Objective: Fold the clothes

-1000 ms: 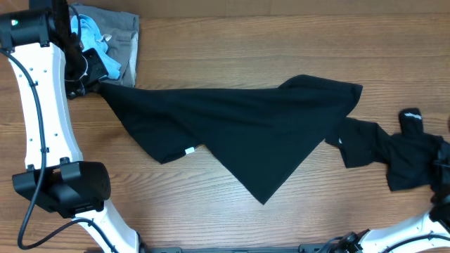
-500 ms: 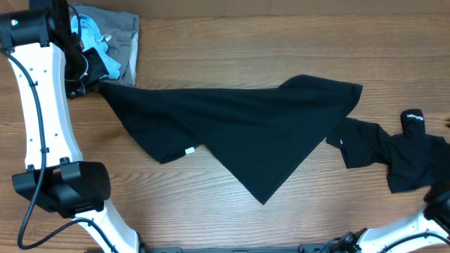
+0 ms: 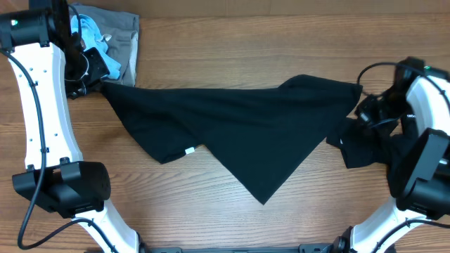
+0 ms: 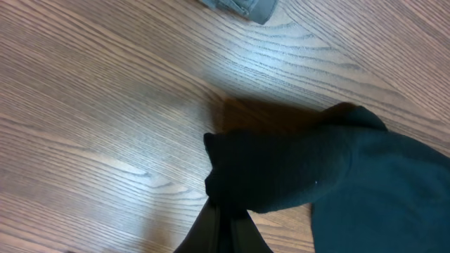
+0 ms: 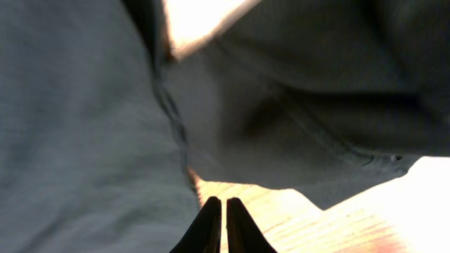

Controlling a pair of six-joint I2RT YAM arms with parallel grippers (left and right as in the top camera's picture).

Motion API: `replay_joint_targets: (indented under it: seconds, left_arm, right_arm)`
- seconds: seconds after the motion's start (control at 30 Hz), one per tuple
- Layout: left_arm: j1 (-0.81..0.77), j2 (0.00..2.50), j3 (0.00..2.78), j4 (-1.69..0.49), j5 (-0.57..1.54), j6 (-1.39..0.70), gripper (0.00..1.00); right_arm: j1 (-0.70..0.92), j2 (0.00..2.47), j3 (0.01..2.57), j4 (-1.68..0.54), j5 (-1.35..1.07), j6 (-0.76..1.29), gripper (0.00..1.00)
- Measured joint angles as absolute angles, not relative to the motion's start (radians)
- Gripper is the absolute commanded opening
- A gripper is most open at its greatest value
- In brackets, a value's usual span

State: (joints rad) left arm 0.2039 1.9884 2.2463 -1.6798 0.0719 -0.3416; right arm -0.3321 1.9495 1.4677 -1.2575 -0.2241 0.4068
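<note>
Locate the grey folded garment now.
Overhead view: the grey folded garment lies at the far-left corner of the table, partly under the light blue shirt, just beyond the left end effector pinching a corner of the black T-shirt.

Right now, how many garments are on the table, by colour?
Black: 2, the spread T-shirt and the bunched garment
Grey garment: 1
Light blue shirt: 1
Total: 4
</note>
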Motion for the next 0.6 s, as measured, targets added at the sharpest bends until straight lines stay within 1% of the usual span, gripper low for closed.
replay_joint_targets:
  seconds: [0.23,0.5,0.6]
  left_arm:
    - [0.204,1.988,2.246,-1.68,0.072,-0.342,0.04]
    - [0.204,1.988,2.246,-1.68,0.072,-0.342,0.05]
    - [0.204,1.988,2.246,-1.684,0.072,-0.342,0.05]
  right_arm:
    - [-0.327,1.95,1.318,-1.187,-0.194,0.403,0.12]
    - [-0.328,1.95,1.248,-1.095,-0.175,0.411,0.13]
    - [-0.332,1.947,1.239,-1.06,-0.158,0.442,0.17]
